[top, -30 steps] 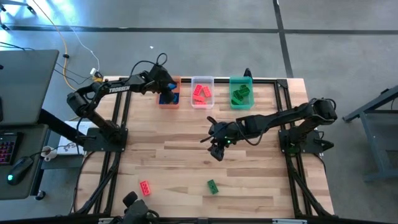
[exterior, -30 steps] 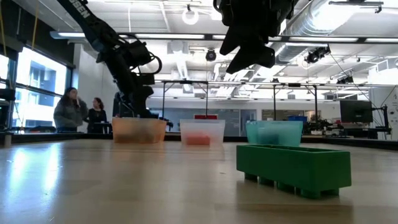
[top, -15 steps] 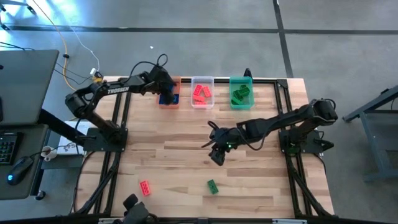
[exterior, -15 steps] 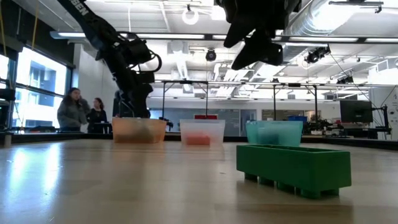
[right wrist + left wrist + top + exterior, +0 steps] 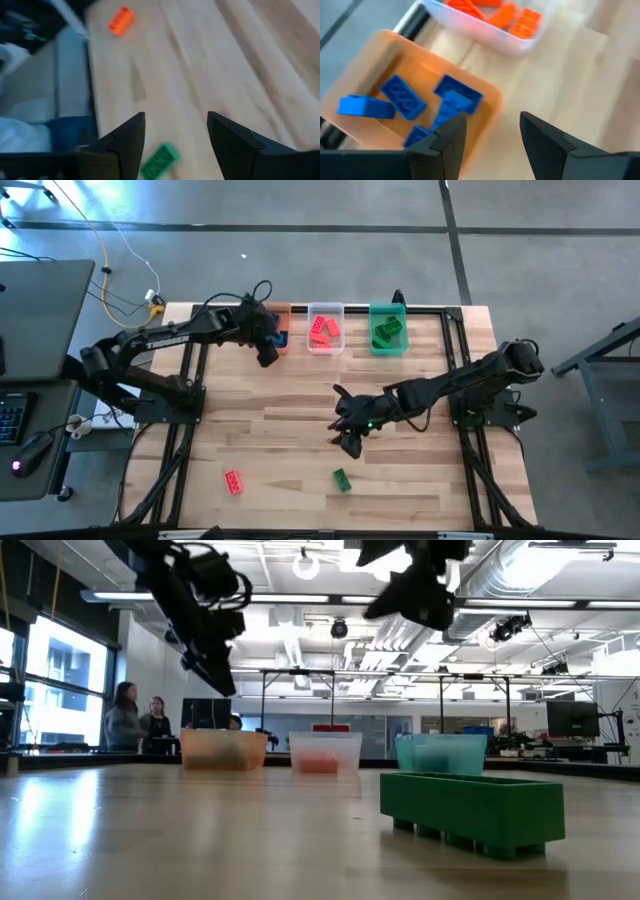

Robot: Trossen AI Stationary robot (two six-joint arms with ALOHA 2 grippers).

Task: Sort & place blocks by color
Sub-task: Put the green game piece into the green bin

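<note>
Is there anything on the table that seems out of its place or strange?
Two blocks are not sorted: a red block and a green block lie loose on the wooden table, far from the orange bin, clear bin and green bin, whose blocks match by colour. Nothing looks spilled or damaged.

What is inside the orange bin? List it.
The orange bin holds only blue blocks: at least four show in the left wrist view. The left gripper's own fingers cover the bin's near corner, so more may lie there.
</note>
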